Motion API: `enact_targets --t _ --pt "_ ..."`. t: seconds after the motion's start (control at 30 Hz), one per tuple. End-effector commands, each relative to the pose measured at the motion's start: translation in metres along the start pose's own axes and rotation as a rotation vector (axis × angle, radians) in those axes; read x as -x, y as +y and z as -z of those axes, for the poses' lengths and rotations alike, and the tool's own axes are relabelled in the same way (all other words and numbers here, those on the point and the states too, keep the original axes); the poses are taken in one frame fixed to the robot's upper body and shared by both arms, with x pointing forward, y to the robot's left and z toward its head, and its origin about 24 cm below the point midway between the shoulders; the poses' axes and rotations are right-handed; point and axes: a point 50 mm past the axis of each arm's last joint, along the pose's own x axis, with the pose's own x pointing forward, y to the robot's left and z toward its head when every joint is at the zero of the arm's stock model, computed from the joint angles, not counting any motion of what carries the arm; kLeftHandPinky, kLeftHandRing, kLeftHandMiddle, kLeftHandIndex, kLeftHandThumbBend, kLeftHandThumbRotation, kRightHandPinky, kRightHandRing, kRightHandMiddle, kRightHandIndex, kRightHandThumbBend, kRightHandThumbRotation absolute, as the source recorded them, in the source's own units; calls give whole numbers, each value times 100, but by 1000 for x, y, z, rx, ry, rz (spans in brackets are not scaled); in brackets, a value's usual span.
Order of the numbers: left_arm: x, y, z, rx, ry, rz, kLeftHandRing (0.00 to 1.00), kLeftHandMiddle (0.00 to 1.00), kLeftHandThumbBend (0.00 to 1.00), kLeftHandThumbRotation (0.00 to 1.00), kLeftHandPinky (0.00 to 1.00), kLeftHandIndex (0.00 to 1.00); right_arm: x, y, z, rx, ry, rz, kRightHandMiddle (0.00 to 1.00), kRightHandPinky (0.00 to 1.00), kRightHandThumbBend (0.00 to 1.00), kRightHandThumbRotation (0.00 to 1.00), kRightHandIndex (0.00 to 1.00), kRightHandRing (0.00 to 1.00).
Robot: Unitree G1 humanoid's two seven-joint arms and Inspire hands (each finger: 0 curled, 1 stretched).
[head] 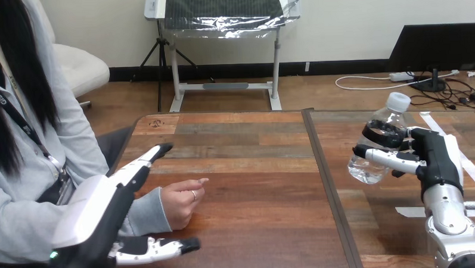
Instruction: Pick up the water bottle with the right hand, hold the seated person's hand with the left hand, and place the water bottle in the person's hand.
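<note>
1. Lower left: left robot hand (100,210) released, fingers straight. The person's sleeve (145,213) sits betw. its fingers and thumb, neither curled round it.
2. Centre-left: person's hand (181,203), loosely curled, rests on the wooden counter (254,169) just right of that robot hand.
3. Far right: right robot hand (431,157) grasping the water bottle (378,142), fingers wrapped round its clear body. Bottle tilted, white cap uppermost, over the counter's right section.

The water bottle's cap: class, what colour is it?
White. The cap shows best in the head view, atop the clear water bottle that the right hand grips.
</note>
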Motion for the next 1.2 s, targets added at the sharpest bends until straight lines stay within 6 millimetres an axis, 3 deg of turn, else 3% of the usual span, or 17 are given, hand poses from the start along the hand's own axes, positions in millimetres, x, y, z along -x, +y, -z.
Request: enact_targets --t 0.0,1.17 --pt "-26 36 -18 -142 -117 -43 88 89 100 34 84 90 -24 4 -90 -73 -311 8 41 28 87 0 46 33" --pt "-49 58 -7 -377 -56 113 82 83 100 23 77 83 -22 -1 -100 -71 -395 -8 42 29 85 0 46 35"
